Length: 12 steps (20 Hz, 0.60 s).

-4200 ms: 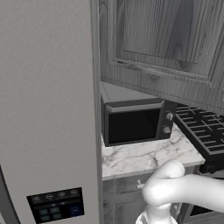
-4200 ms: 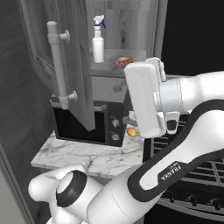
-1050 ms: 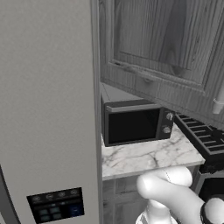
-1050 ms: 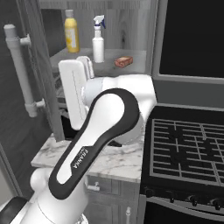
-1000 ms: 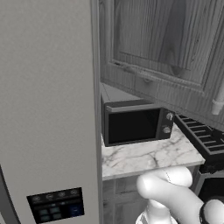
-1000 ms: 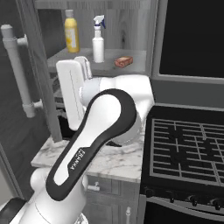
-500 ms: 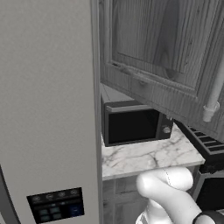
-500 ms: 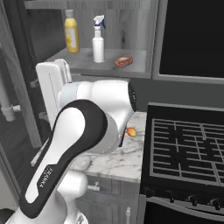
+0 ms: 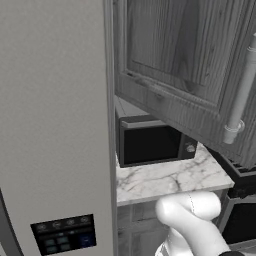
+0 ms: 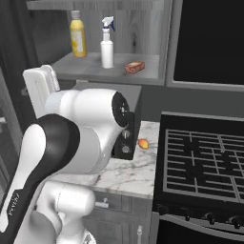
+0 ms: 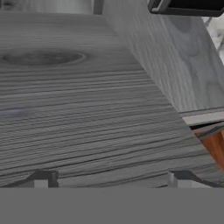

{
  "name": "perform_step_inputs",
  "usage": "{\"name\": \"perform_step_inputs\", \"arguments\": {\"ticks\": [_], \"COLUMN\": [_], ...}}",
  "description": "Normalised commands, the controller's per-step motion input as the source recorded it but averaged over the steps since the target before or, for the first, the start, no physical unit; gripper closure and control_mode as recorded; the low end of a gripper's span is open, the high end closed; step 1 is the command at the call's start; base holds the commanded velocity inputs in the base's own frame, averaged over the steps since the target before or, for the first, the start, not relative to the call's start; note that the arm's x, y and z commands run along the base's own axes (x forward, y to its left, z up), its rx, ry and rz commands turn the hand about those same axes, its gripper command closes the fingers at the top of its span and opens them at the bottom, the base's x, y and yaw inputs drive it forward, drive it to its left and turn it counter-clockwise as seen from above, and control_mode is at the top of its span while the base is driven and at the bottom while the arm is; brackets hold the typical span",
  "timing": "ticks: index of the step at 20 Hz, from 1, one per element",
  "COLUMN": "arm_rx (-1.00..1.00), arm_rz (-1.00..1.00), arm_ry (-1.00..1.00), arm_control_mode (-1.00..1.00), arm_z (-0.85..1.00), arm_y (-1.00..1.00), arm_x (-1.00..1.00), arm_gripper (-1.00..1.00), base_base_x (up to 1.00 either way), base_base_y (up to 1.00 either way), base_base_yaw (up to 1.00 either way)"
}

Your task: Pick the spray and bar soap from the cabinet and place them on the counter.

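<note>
Cabinet (image 10: 143, 76) door now swung wide; spray (image 10: 107, 44), soap (image 10: 135, 67) exposed above bench (image 10: 128, 174). Pincer (image 11: 111, 178) apart, empty.

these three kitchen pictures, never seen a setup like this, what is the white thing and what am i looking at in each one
The white thing is a robot arm on a driving base, in a computer-drawn kitchen. Two pictures come from cameras on the base, behind the arm to its left and right. The third looks along its gripper, whose two dark fingertips stand apart with nothing between them, close to grey wood grain.

From the right, the open cabinet shelf holds a yellow bottle, the white spray and the small orange-brown bar soap. Below are the microwave, the white marble counter with a small orange thing on it, and the black stovetop. From the left, the fridge fills much of the picture.
</note>
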Motion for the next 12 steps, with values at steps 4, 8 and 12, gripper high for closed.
{"name": "perform_step_inputs", "arguments": {"ticks": [4, 8, 12], "arm_rx": [-0.05, -0.04, -0.03], "arm_rz": [-0.12, -0.14, -0.16], "arm_ry": [-0.02, 0.00, -0.01], "arm_control_mode": [-1.00, -1.00, -1.00], "arm_z": [0.00, -0.01, 0.00], "arm_y": [0.24, 0.19, 0.17], "arm_x": [0.00, 0.00, 0.00], "arm_gripper": [-1.00, -1.00, -1.00], "base_base_x": [0.00, 0.00, 0.00], "base_base_y": [0.00, 0.00, 0.00], "base_base_yaw": [0.00, 0.00, 0.00]}}
